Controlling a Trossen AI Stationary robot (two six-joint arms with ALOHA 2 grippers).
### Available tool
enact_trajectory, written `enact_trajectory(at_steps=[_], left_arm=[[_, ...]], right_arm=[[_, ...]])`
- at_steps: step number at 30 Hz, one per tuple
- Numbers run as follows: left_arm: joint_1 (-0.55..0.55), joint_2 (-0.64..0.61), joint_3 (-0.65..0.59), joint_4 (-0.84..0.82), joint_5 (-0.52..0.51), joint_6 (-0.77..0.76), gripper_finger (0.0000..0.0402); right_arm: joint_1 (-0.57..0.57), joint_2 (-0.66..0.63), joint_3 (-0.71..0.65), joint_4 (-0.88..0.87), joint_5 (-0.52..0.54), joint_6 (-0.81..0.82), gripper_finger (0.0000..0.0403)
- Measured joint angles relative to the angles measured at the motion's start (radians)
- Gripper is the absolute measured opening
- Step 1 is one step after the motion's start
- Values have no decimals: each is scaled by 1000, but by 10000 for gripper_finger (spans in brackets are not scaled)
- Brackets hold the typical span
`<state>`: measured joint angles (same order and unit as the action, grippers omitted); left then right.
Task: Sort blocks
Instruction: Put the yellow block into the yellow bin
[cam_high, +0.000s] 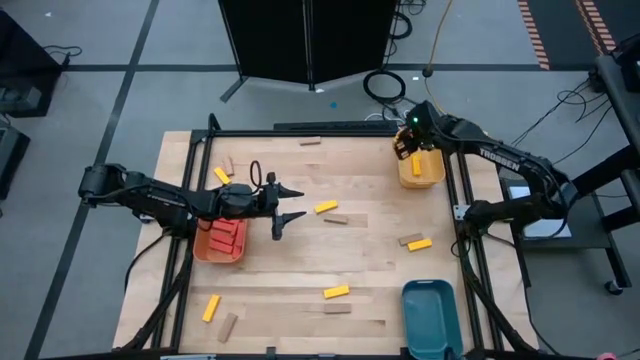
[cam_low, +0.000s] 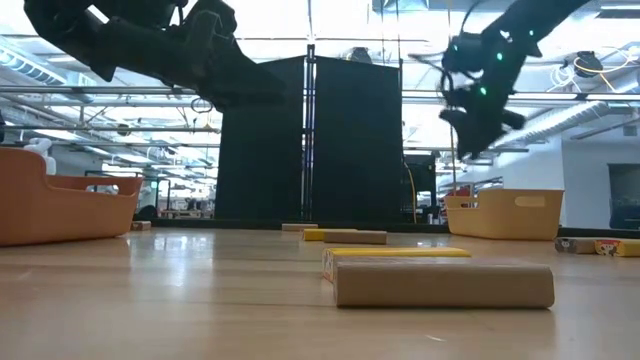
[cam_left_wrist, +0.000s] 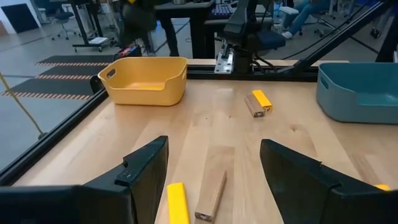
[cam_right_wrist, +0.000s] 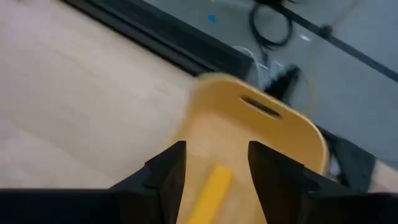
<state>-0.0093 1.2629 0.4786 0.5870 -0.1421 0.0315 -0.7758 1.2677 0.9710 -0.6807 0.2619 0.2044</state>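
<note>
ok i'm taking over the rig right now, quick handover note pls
Right hand: open above the yellow tray at the table's far right; a yellow block lies in the tray below its fingers.
Left hand: open and empty, beside the orange tray, aimed at a yellow block and tan block mid-table.
Done: red blocks are in the orange tray, at least one yellow in the yellow tray.
Left: yellow and tan blocks scattered on the table; the teal tray looks empty.
</note>
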Motion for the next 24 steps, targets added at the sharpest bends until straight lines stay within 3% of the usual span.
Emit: enact_trajectory(at_steps=[5, 10, 16, 20, 24], left_arm=[[0, 4, 0, -9, 0, 0, 251], [4, 73, 1, -34, -53, -25, 251], [44, 287, 14, 69, -92, -26, 251], [85, 422, 86, 94, -89, -26, 251], [106, 516, 149, 83, 8, -29, 251]], right_arm=[[93, -1, 29, 82, -232, 1, 168], [278, -1, -19, 230, -400, 4, 168], [525, 5, -130, 510, -395, 14, 168], [622, 11, -178, 642, -379, 15, 168], [686, 11, -189, 653, -290, 14, 168]])
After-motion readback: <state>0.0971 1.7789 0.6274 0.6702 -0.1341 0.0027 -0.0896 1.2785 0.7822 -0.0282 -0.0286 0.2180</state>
